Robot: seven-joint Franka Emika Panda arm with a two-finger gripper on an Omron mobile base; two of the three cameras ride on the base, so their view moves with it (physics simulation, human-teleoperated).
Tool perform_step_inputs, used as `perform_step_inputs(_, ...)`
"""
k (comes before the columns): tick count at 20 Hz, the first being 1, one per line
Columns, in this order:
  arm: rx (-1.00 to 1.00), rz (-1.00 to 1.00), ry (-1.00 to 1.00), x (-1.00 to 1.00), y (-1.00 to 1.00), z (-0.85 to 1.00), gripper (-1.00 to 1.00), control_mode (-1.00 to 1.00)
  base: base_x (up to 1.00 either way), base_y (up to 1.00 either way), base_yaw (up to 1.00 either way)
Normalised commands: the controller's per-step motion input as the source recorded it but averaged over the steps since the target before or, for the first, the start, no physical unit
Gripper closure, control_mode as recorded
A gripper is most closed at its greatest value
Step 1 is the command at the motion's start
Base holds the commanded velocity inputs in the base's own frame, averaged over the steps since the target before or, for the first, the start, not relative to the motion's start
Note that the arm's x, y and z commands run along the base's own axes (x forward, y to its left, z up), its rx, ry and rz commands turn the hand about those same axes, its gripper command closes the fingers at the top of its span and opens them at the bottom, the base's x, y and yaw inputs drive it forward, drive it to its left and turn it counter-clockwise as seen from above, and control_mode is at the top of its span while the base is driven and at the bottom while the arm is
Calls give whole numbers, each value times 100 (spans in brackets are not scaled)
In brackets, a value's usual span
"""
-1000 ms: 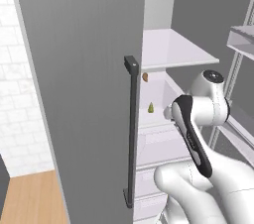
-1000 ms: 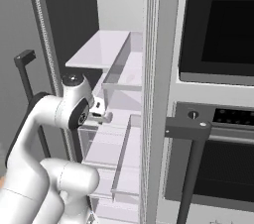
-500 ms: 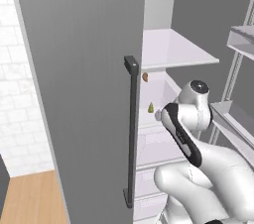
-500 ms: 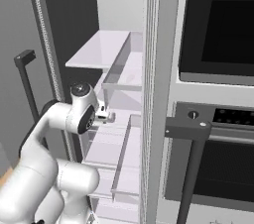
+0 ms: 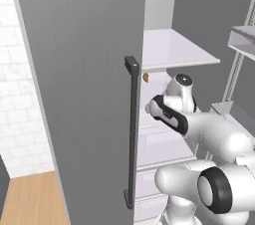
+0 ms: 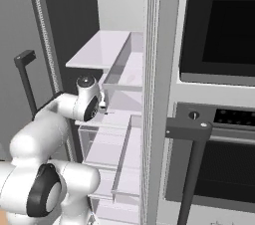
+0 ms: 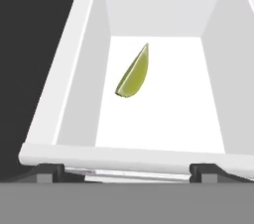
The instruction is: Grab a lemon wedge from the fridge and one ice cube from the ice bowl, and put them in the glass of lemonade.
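— So, walking across from the left: the grey door of the fridge (image 5: 84, 84) stands open with its dark bar handle (image 5: 132, 134), and just past its edge the arm reaches in toward the white drawers. What is the job right now?

— Picking up the lemon wedge (image 7: 133, 72). It lies alone on the white floor of a fridge drawer (image 7: 74, 84), a little left of the middle, clear of both side walls. The end effector (image 7: 127, 169) hovers at the drawer's near rim with its fingers spread fully apart and nothing between them.

— How should it go in?

— I'd carry the hand over the front lip first, then descend straight onto the wedge, so the fingertips don't catch the rim. The piece is small and thin, so the fingers should straddle its narrow width rather than its length, and close gently; it could easily skid on the smooth floor.

— Which way does it lie?

— In the hand view its long axis runs diagonally, the sharp tip pointing up and to the right toward the drawer's back wall, the rounder end down and to the left. The curved edge faces right. A slight wrist roll would square the fingers across that axis.

— Anything further right?

— A tiny orange-brown lump (image 5: 146, 76) under the upper shelf, and the black oven (image 6: 219, 35) beyond the right-hand door.
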Motion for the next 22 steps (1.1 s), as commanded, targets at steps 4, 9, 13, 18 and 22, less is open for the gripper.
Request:
perform_step_inputs(4, 0, 0, 0, 28, 10, -8, -100, -100, 0, 0, 0)
perform_step_inputs(9, 0, 0, 0, 14, 0, -23, -100, -100, 0, 0, 0)
perform_step_inputs(13, 0, -3, 0, 1, 0, -13, -100, -100, 0, 0, 0)
perform_step_inputs(18, 0, -12, 0, 10, 0, 0, -100, -100, 0, 0, 0)
perform_step_inputs(22, 0, -10, 0, 21, 0, -13, -100, -100, 0, 0, 0)
